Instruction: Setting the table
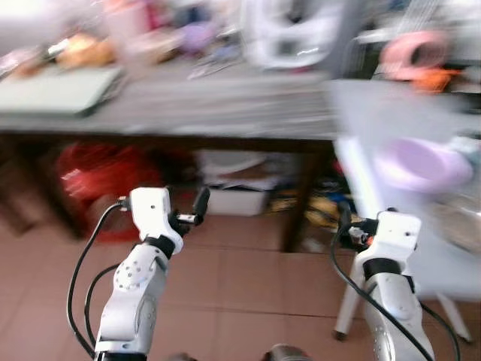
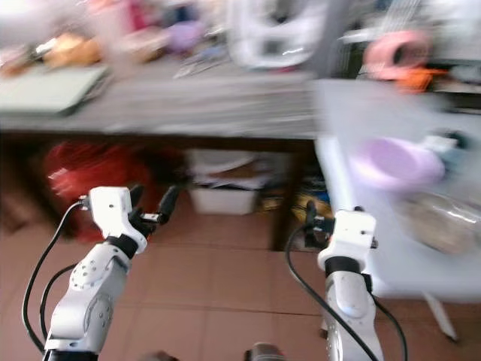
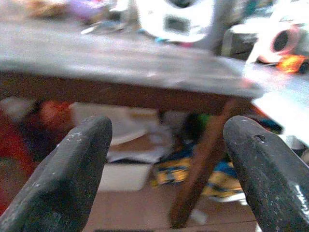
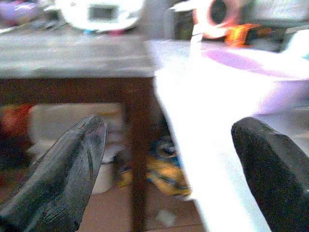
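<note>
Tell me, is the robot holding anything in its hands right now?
No, nothing is held. The left gripper and the right gripper are both open with nothing between their fingers, raised in front of the tables. The purple bowl sits untouched on the white table.

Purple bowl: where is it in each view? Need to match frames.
Left eye view: purple bowl at right, on the white table.
Right eye view: right of centre, on the same table, above the right gripper.
Left wrist view: cannot make it out.
Right wrist view: upper right, on the white table, beyond the fingers.
Shared landmark: the pink ring-shaped object behind the bowl.
</note>
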Controlling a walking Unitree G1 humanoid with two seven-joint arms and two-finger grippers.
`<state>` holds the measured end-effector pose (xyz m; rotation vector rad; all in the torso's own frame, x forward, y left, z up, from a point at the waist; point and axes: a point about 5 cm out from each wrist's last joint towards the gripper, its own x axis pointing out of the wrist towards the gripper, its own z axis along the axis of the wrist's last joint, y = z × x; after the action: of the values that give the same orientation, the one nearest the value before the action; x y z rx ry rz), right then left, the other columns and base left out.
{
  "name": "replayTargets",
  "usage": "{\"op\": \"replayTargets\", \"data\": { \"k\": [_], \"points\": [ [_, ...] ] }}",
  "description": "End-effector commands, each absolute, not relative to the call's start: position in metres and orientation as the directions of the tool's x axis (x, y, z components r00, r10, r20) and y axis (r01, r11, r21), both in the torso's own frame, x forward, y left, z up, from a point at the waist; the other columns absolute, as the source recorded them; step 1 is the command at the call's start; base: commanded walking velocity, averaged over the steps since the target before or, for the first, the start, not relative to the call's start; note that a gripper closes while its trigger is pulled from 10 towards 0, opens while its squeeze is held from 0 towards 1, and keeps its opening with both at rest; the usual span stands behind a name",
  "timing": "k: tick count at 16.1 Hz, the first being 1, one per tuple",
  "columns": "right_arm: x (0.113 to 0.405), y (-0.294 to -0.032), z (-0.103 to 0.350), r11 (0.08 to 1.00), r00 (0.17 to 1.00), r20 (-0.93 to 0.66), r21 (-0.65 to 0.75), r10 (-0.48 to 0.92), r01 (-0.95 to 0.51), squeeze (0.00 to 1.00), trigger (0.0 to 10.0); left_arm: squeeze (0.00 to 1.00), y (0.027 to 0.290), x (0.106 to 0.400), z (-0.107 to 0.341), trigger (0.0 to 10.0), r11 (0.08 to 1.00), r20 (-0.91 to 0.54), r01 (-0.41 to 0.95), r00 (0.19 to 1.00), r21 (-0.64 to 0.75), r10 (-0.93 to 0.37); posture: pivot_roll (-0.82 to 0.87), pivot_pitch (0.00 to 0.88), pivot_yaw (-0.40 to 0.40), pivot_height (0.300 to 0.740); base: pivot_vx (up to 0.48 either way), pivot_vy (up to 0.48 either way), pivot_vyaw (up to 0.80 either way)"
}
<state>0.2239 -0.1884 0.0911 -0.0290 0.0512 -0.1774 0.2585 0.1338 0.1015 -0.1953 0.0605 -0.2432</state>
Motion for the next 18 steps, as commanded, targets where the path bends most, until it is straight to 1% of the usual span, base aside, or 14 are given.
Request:
{"op": "replayTargets", "data": {
  "k": [1,5,7,9,10,11,12,13,14,15,16,18],
  "points": [
    [0.227,-0.179,0.095,0.99,0.99,-0.025,-0.042,-0.139,0.138,0.0,10.0,0.0,0.143,0.259,0.103,10.0,0.961,-0.035,0.212,0.975,-0.179,-0.221,-0.04,0.0,0.003,0.74,0.0,0.0,-0.8],
    [0.229,-0.177,0.101,0.991,0.993,0.007,-0.063,-0.117,0.117,0.0,10.0,0.0,0.142,0.261,0.106,10.0,0.959,-0.02,0.214,0.975,-0.184,-0.222,-0.04,0.0,0.001,0.74,0.0,0.0,-0.79],
    [0.228,-0.177,0.1,0.991,0.993,0.007,-0.068,-0.114,0.114,0.0,10.0,0.0,0.142,0.261,0.107,10.0,0.963,-0.015,0.202,0.978,-0.179,-0.208,-0.04,0.0,0.0,0.74,0.0,0.0,0.0],
    [0.227,-0.177,0.1,0.992,0.994,0.006,-0.071,-0.107,0.108,0.0,10.0,0.0,0.145,0.262,0.106,10.0,0.982,-0.023,0.128,0.991,-0.14,-0.133,-0.04,0.0,-0.001,0.74,0.0,0.0,0.0],
    [0.227,-0.176,0.099,0.992,0.995,0.002,-0.073,-0.104,0.104,0.0,10.0,0.0,0.148,0.26,0.103,10.0,0.99,-0.056,0.077,0.995,-0.121,-0.085,-0.04,0.0,0.001,0.74,0.0,0.0,0.0],
    [0.227,-0.176,0.099,0.992,0.995,0.002,-0.074,-0.104,0.104,0.0,10.0,0.0,0.148,0.26,0.102,10.0,0.99,-0.069,0.074,0.994,-0.118,-0.083,-0.04,0.0,0.002,0.74,0.0,0.0,0.0],
    [0.226,-0.176,0.098,0.992,0.995,0.0,-0.073,-0.104,0.103,0.0,10.0,0.0,0.151,0.257,0.103,10.0,0.999,-0.091,0.04,0.995,-0.016,-0.041,-0.04,0.0,0.005,0.74,0.0,0.0,0.0],
    [0.226,-0.176,0.097,0.992,0.994,-0.002,-0.069,-0.105,0.105,0.0,10.0,0.0,0.155,0.253,0.104,10.0,0.998,-0.062,0.051,0.997,0.04,-0.049,-0.02,0.0,0.013,0.74,0.0,0.0,0.0],
    [0.225,-0.176,0.096,0.992,0.994,-0.003,-0.062,-0.107,0.106,0.0,10.0,0.0,0.16,0.248,0.103,10.0,0.998,-0.047,0.065,0.997,0.021,-0.064,-0.02,0.0,0.016,0.74,0.0,0.0,0.0],
    [0.224,-0.176,0.095,0.993,0.994,-0.006,-0.054,-0.106,0.105,0.0,10.0,0.0,0.169,0.243,0.097,10.0,0.999,-0.077,0.02,0.997,0.026,-0.018,-0.01,0.0,0.017,0.74,0.0,0.0,0.0],
    [0.223,-0.175,0.094,0.994,0.995,-0.01,-0.05,-0.101,0.1,0.0,10.0,0.0,0.172,0.24,0.094,10.0,1.0,-0.093,0.005,0.996,0.03,-0.002,-0.01,0.0,0.017,0.74,0.0,0.0,0.0],
    [0.223,-0.171,0.093,0.995,0.997,-0.013,-0.054,-0.079,0.078,0.0,10.0,0.0,0.168,0.24,0.095,10.0,1.0,-0.094,0.013,0.996,0.028,-0.011,-0.01,0.0,0.014,0.74,0.0,0.0,0.0]
  ]
}}
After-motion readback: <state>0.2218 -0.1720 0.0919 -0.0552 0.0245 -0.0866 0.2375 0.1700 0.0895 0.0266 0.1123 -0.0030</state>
